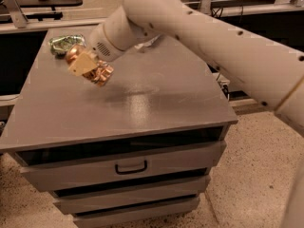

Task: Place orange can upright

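Observation:
The orange can point(100, 74) is in my gripper point(85, 64), tilted, its lower end pointing down and to the right. It hangs a little above the left part of the grey cabinet top point(142, 99). The tan fingers point(80, 63) are shut around the can's middle, and its upper end shows behind them. My arm reaches in from the upper right.
A green-and-white dented can point(64, 42) lies at the back left of the top, just behind the gripper. A pale object point(147, 42) shows partly behind my arm at the back. Drawers with a handle point(130, 167) are below the front edge.

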Action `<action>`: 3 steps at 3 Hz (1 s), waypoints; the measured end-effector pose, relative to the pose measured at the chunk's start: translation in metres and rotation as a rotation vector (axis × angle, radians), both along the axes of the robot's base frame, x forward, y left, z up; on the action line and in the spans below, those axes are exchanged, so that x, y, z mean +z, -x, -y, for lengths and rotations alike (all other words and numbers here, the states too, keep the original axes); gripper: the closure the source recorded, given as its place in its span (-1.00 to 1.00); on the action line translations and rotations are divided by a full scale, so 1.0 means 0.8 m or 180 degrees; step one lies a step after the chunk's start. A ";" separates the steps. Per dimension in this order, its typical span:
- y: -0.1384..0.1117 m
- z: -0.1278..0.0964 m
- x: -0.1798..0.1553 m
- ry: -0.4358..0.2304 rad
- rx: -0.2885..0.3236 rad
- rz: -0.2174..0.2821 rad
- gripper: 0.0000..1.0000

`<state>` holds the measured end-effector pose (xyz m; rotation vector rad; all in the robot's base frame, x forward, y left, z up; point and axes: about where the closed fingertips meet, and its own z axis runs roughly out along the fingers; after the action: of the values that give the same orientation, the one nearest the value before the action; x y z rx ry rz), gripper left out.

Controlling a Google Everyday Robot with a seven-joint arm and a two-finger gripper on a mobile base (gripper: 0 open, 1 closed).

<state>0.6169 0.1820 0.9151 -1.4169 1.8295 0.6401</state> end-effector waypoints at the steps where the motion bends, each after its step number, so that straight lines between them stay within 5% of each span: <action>1: -0.004 0.020 0.021 -0.0731 -0.0015 0.0157 1.00; 2: -0.014 0.074 0.022 -0.1222 -0.0098 0.0299 1.00; 3: -0.022 0.134 0.008 -0.1471 -0.0128 0.0438 1.00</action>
<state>0.6346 0.0751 0.9218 -1.0838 1.4774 0.8572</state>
